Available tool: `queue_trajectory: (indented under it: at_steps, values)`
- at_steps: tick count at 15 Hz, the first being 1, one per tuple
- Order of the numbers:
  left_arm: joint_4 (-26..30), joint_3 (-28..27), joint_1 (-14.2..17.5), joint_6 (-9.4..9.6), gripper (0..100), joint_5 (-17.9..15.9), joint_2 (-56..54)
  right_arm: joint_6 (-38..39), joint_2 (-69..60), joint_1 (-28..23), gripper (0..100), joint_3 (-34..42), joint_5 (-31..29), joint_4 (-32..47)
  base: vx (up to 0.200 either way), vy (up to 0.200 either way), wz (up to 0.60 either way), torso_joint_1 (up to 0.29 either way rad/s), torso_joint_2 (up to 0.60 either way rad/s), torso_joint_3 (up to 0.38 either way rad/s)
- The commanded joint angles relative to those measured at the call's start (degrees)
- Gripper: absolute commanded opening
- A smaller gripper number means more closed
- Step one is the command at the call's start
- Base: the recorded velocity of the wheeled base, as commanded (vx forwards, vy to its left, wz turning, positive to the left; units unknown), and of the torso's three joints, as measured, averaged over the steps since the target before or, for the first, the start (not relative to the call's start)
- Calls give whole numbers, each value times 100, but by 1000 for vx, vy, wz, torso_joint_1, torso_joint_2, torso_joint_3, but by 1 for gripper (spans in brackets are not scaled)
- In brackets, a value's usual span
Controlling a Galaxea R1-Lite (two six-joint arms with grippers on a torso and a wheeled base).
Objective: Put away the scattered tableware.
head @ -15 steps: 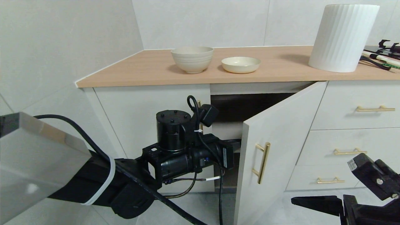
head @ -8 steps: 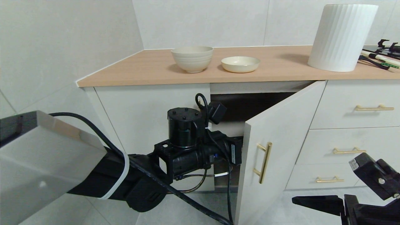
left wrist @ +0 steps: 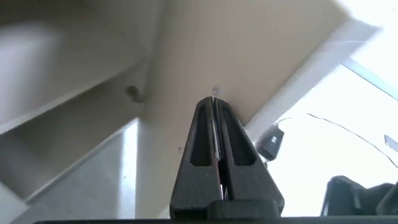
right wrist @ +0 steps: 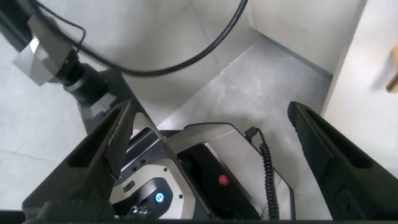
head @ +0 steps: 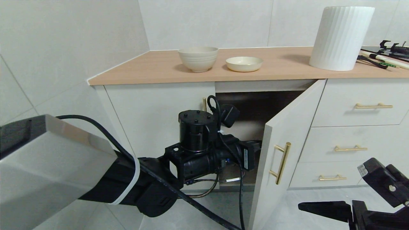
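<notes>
Bowl (head: 198, 59) and dish (head: 244, 64) on counter (head: 150, 72), well above closed left claw (left wrist: 215, 104).

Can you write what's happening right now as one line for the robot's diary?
left gripper: shut, behind open cabinet door | right gripper: open, low over floor | bowl, dish: on counter
</notes>
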Motion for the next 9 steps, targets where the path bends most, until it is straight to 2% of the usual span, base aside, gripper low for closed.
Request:
queue_trajectory:
  at_steps: [1, 4, 6, 7, 9]
  values:
    - [-5, -101, 14, -6, 0, 26, 149, 2, -2, 0, 100, -1, 1, -3, 0, 0, 0, 0, 0, 0]
    - [57, -268, -91, 3, 0, 78, 228, 2, -29, 9, 100, 7, 1, -3, 0, 0, 0, 0, 0, 0]
    - [250, -505, -293, 12, 0, 386, 255, 2, -55, 9, 100, 7, 1, -3, 0, 0, 0, 0, 0, 0]
    - [267, -558, -487, 12, 0, 430, 211, 2, -108, 9, 100, 7, 1, -3, 0, 0, 0, 0, 0, 0]
    - [294, -347, -1242, -23, 0, 386, -264, -95, -451, 185, 100, 148, 80, -3, 0, 0, 0, 0, 0, 0]
